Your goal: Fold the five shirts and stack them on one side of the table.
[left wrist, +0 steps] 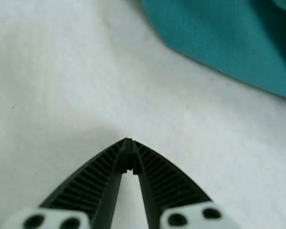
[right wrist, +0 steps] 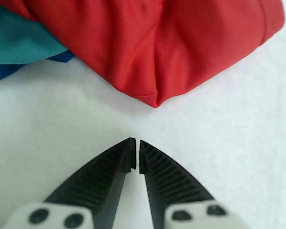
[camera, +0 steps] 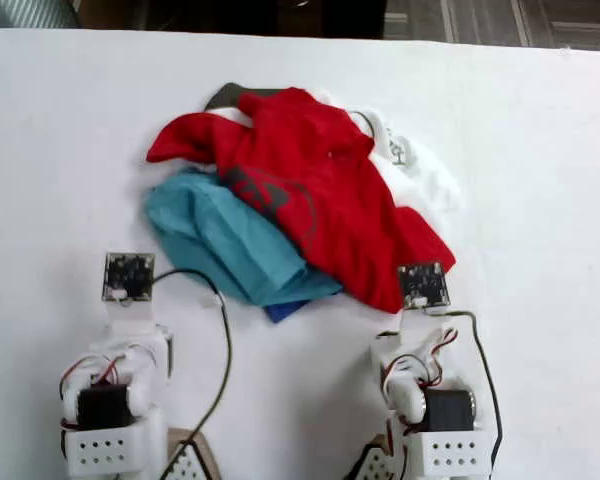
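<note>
Showing the task at its outset, as I judge it: nothing is folded and no stack is begun. The shirts lie in one crumpled heap on the table [camera: 60,120].

The red shirt [camera: 310,190] lies on top, spread across the heap. The teal shirt [camera: 220,235] lies under its edge on my left side. A corner of a blue shirt [camera: 286,311] pokes out beneath the teal. A white shirt [camera: 420,170] shows past the red on the far right, and a dark shirt [camera: 228,96] peeks out at the far edge. Five colours suggest all five shirts are in the heap, but I cannot tell how each lies underneath.

My left gripper [left wrist: 128,143] hangs over bare table, jaws together and holding nothing. The teal shirt's edge is near it but apart. My right gripper [right wrist: 136,143] also has its jaws together and empty, just short of the red shirt's hem. Teal and blue show beside that hem.

Everything is left to do: each shirt must be drawn out, laid flat, folded and stacked on one side. The red shirt, on top and nearest my right gripper, looks the natural first one.
</note>
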